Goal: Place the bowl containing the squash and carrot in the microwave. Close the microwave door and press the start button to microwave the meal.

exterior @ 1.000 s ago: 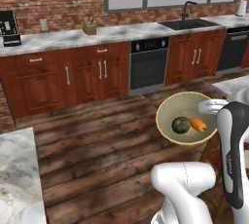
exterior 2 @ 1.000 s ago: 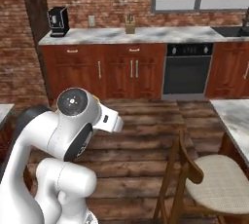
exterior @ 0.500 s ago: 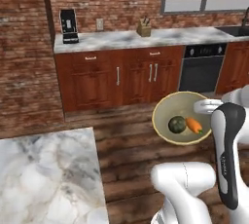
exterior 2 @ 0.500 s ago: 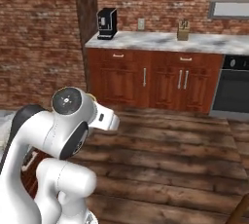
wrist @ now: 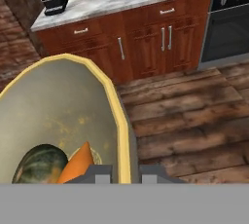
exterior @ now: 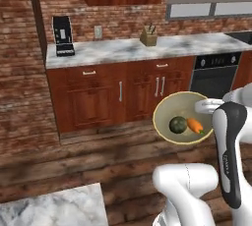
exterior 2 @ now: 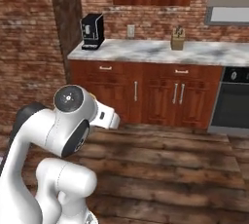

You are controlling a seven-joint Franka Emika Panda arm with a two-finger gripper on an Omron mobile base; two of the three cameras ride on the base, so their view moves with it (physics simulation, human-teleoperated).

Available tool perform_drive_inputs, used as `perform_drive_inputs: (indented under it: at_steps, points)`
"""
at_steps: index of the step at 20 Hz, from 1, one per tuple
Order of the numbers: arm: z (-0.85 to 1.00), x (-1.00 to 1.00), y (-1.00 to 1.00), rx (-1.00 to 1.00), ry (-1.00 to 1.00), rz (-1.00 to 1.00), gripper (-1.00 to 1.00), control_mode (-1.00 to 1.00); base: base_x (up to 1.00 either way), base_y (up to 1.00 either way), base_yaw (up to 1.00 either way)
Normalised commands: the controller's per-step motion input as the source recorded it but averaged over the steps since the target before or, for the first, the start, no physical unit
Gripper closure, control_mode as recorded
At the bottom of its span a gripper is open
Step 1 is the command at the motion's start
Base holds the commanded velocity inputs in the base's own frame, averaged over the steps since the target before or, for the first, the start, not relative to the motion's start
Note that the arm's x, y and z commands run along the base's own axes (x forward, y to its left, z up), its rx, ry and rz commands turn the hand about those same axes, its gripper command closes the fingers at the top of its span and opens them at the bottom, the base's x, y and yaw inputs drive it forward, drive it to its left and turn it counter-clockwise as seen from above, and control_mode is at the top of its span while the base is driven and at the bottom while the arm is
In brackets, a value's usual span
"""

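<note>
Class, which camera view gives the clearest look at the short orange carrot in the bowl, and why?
The left base view: the short orange carrot shows whole, lying beside the dark green round squash inside the tan bowl with the olive-yellow rim. The hand view catches just part of the carrot, cut off at the bottom.

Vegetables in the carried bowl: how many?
2. The squash lies left in the bowl, the carrot touching its right side. Nothing else shows inside.

Walls: red brick (exterior: 19, 72) ahead of me.
Floor: dark wood planks (exterior 2: 175, 169).
Counter: marble top (exterior: 128, 49) over reddish-brown cabinets (exterior: 108, 97).
Oven: black (exterior 2: 232, 102), at my right.
</note>
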Motion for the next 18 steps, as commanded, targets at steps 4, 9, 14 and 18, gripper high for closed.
perform_drive_inputs:
  at_steps: [4,9,14,18]
  points:
    - [0.00,0.00,0.00,0.00,0.00,0.00,1.00,1.00,0.96,-0.12,-0.43]
    - [0.00,0.00,0.00,0.00,0.00,0.00,1.00,1.00,0.71,-0.11,-0.55]
    - [0.00,0.00,0.00,0.00,0.00,0.00,1.00,1.00,0.50,-0.12,-0.62]
    - [0.00,0.00,0.00,0.00,0.00,0.00,1.00,1.00,0.58,-0.07,-0.60]
